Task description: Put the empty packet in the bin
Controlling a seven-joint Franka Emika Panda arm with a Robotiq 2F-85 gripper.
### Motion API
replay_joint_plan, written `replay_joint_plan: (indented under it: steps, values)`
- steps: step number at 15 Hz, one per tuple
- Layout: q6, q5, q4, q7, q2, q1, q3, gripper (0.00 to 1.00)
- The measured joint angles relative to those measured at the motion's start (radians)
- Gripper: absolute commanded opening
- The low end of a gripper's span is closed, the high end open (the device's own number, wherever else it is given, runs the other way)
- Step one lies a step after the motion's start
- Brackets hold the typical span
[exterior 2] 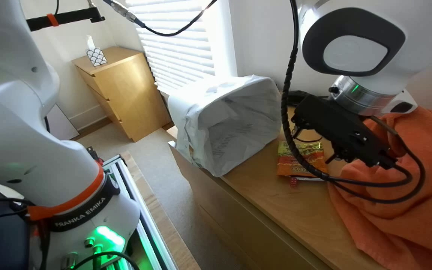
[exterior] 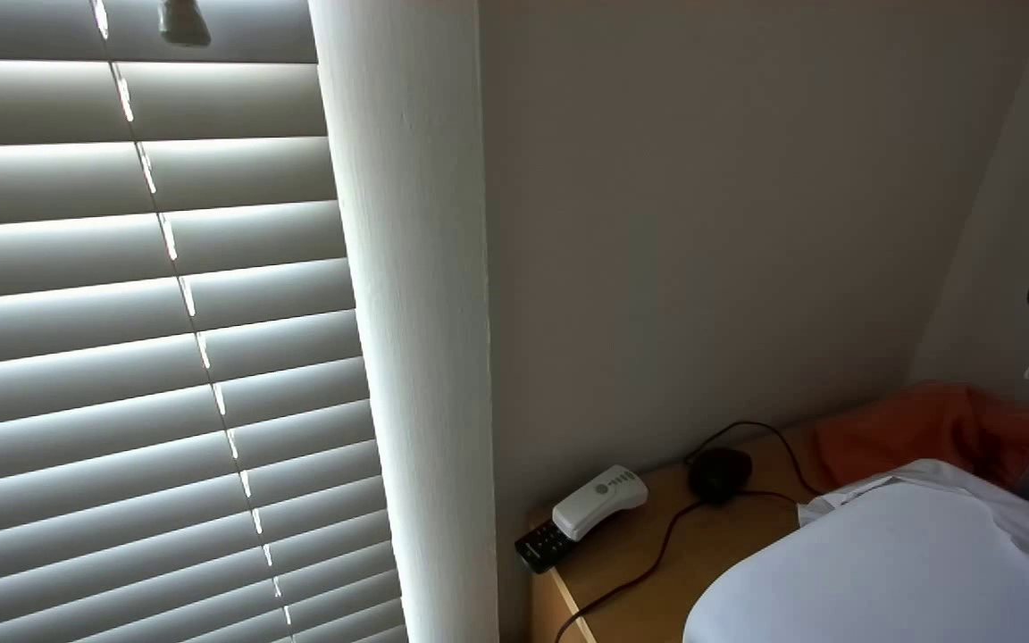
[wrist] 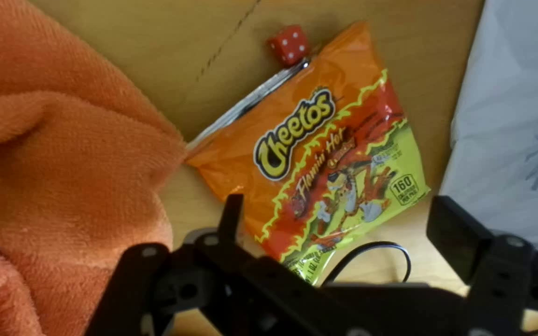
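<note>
Orange towel bunches on the right of the tabletop, a white bin, seemingly tipped on its side, sits on the left, and between them the Cheetos packet lies flat, not yet picked up. From where I stand the jaws hang over it, spread apart and gripping nothing. The packet's slick film looks easy to lose: a pinch taken too high would likely slide off, one too low might knock the tabletop. One corner all but reaches the towel, so a careless grasp could gather that too. At the near edge, a red die just beside the packet could be dragged along; on the far side, a thin dark cord could snag. At the bin, the loose liner could fold inward and catch the packet.
</note>
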Motion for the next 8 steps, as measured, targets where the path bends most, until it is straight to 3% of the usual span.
replay_joint_plan:
  steps: [8]
  values:
    - [0.092,0.024,-0.011,-0.164,0.028,-0.034,0.069,1.0]
